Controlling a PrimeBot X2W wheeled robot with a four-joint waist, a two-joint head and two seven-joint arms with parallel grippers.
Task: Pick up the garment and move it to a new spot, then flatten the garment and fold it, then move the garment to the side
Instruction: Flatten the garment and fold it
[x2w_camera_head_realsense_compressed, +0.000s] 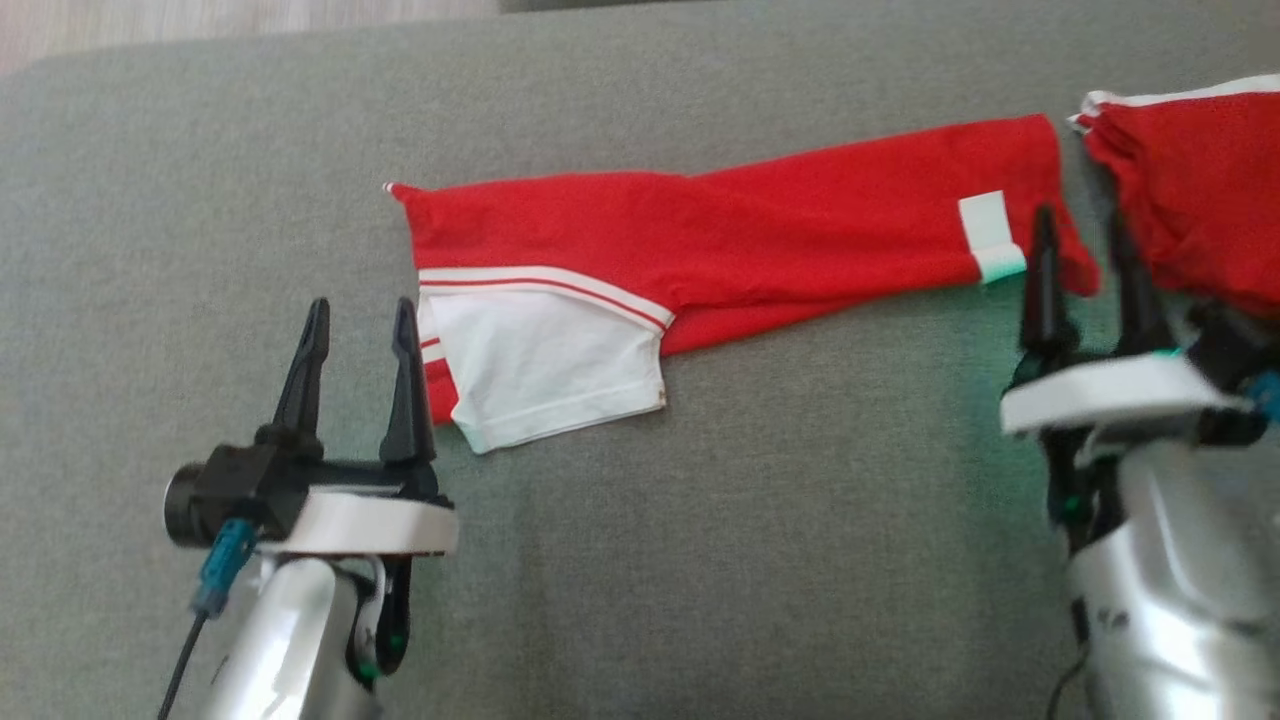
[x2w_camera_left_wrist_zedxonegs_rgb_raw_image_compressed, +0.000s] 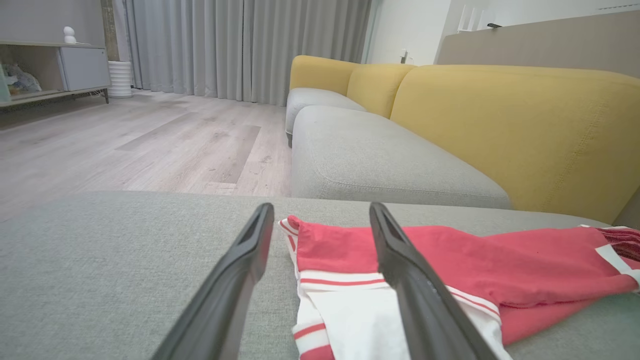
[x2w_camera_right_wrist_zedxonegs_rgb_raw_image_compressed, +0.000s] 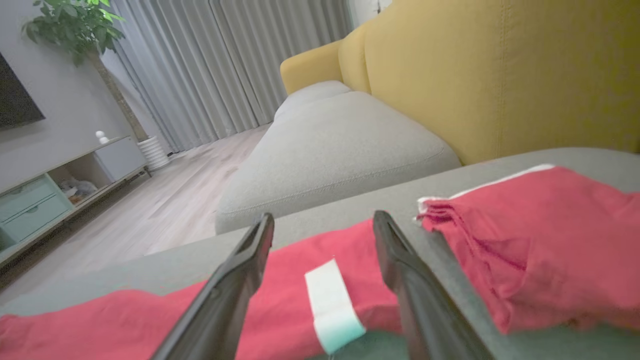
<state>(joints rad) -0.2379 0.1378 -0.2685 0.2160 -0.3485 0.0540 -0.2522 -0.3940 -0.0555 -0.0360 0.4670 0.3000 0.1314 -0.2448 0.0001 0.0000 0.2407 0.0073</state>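
Note:
The garment (x2w_camera_head_realsense_compressed: 700, 240) is a red top with a white sleeve and red-white stripes, lying as a long narrow band across the grey cushion (x2w_camera_head_realsense_compressed: 700, 560). My left gripper (x2w_camera_head_realsense_compressed: 362, 305) stands open just left of the white sleeve end, its right finger over the sleeve's edge; the left wrist view shows the garment (x2w_camera_left_wrist_zedxonegs_rgb_raw_image_compressed: 450, 265) beneath that finger and the left gripper (x2w_camera_left_wrist_zedxonegs_rgb_raw_image_compressed: 320, 207) with nothing between its fingers. My right gripper (x2w_camera_head_realsense_compressed: 1080, 220) stands open at the band's right end by a white label (x2w_camera_head_realsense_compressed: 990, 235). In the right wrist view the right gripper (x2w_camera_right_wrist_zedxonegs_rgb_raw_image_compressed: 322, 216) straddles the garment (x2w_camera_right_wrist_zedxonegs_rgb_raw_image_compressed: 300, 260) without holding it.
A second bunched red cloth with white trim (x2w_camera_head_realsense_compressed: 1190, 170) lies at the far right, also in the right wrist view (x2w_camera_right_wrist_zedxonegs_rgb_raw_image_compressed: 540, 235). Beyond the cushion stand a yellow-backed sofa (x2w_camera_left_wrist_zedxonegs_rgb_raw_image_compressed: 525, 130) and wooden floor (x2w_camera_left_wrist_zedxonegs_rgb_raw_image_compressed: 150, 140). The cushion's far edge (x2w_camera_head_realsense_compressed: 250, 50) runs along the top.

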